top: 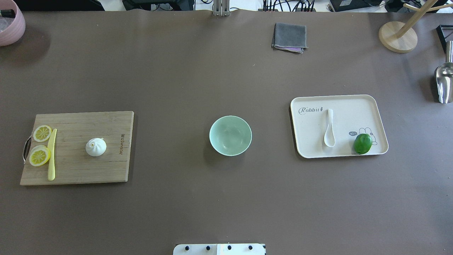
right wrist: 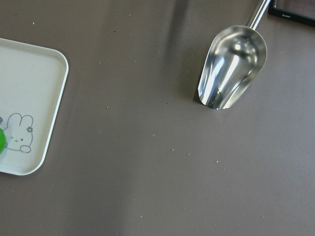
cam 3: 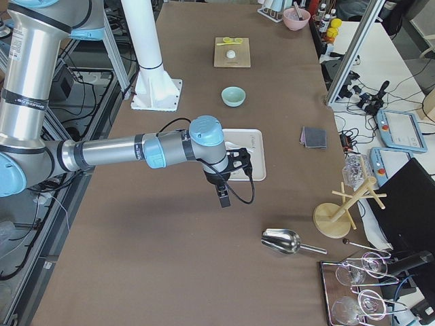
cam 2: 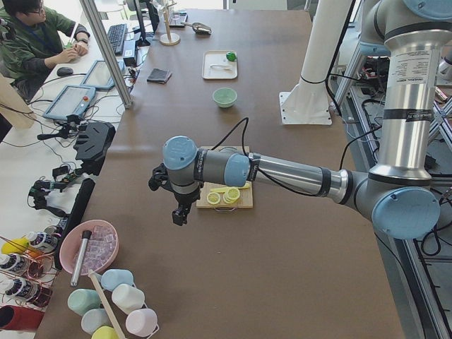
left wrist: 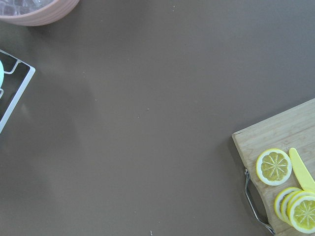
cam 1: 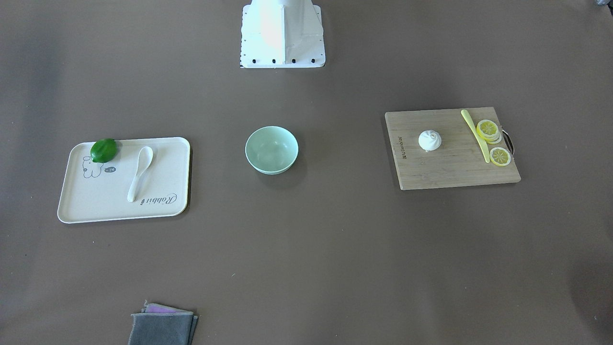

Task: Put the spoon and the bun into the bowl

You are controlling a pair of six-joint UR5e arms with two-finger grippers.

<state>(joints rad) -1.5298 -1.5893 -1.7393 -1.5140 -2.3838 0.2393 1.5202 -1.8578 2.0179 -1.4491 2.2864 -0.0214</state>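
The brown counter (top: 184, 78) carries everything. Only the two side views show the arms. The left gripper (cam 2: 180, 206) hangs over bare counter at the left end, and the right gripper (cam 3: 223, 193) hangs over the right end just off the tray. From these views one cannot tell whether either gripper's fingers are apart or together. The overhead and front-facing views show no arm, only the base.

One wooden cutting board (top: 106, 170) lies toward the left end and one cream tray (top: 354, 109) toward the right end. One mint bowl (top: 230, 135) stands upright between them at the counter's middle.

One bun (top: 96, 147) sits on the board, well apart from the bowl. One spoon (top: 329, 127) lies on the tray, scoop toward the robot's edge, beside one green lime (top: 363, 143) at the tray's near right corner.

One yellow knife (top: 52, 154) lies along the board's outer side among the lemon slices (left wrist: 274, 167). The overhead view shows two discs there. The left wrist view shows one slice alone and an overlapped stack of about three.

One metal scoop (right wrist: 231, 69) lies in the upper right of the right wrist view but is only partly shown overhead. One folded grey cloth (top: 289, 37) lies near the far edge, and one pink bowl (top: 12, 26) stands at the far left corner.
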